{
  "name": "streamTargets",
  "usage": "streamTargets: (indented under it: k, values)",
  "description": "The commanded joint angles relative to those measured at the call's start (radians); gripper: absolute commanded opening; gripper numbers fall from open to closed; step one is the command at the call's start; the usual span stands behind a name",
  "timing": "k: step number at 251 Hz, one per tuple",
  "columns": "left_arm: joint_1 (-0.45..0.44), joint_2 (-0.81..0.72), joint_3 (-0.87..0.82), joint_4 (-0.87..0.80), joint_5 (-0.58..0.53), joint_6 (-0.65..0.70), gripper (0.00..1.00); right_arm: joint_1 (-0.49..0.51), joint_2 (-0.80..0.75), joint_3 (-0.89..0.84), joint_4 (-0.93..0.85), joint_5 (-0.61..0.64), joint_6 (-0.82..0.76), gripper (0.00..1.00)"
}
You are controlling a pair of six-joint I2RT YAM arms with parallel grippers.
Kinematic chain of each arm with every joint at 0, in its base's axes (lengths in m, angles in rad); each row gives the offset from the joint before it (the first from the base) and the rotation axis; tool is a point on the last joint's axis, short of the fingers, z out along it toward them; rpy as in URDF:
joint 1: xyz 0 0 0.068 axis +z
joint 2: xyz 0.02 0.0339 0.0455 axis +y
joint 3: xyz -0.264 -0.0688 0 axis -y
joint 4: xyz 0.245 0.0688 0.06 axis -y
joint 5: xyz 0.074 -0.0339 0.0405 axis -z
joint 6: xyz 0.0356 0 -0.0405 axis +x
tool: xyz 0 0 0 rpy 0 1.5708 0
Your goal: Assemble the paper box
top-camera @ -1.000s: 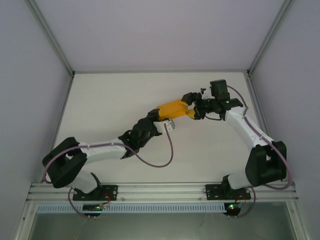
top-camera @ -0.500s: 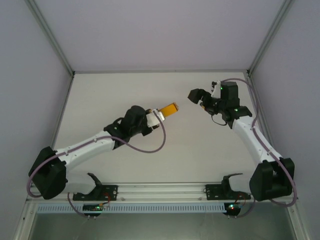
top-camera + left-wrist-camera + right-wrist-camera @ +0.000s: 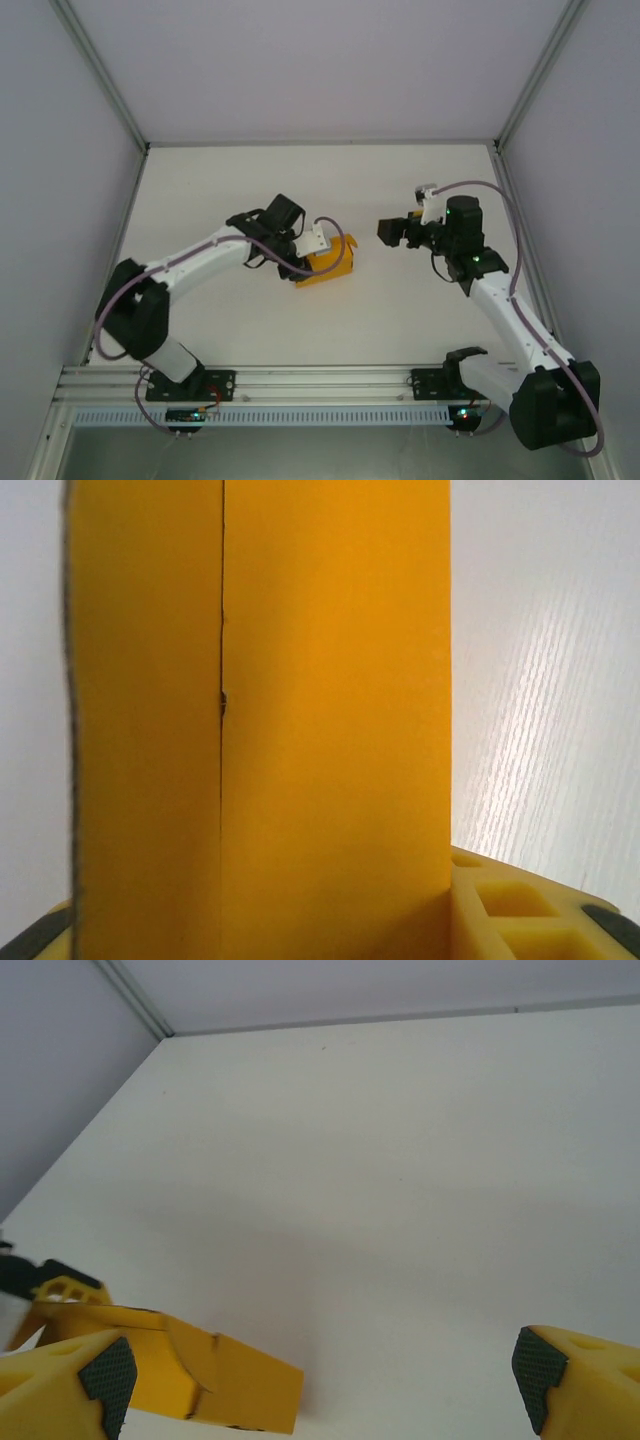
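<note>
The paper box is a small orange-yellow open-ended box, low over the white table left of centre. My left gripper is shut on its near end. In the left wrist view the box runs away from the camera, a seam along its left side, with a yellow finger pressed against its right face. My right gripper stands open to the right of the box, apart from it. In the right wrist view its fingers are spread wide, and the box lies low on the left.
The white table is walled by grey panels with metal posts at the back corners. The left arm's purple cable loops over the wrist above the box. Open tabletop lies ahead of the right gripper.
A second ago both grippers met at the box. The right gripper let go and drew back right. The left arm swung the box down and toward the near left.
</note>
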Motion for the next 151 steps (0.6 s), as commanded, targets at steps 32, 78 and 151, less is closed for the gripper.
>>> streamTargets:
  k: [32,78,151]
  values:
    - [0.012,0.105,0.136,-0.157,0.076,0.107,0.42,0.082,0.11,0.111,-0.177,0.007,-0.149,0.95]
    - [0.012,0.148,0.166,-0.174,0.064,0.136,0.41,0.162,0.21,0.201,-0.289,0.028,-0.206,0.77]
    - [0.012,0.167,0.178,-0.164,0.051,0.143,0.41,0.236,0.336,0.296,-0.387,0.078,-0.248,0.47]
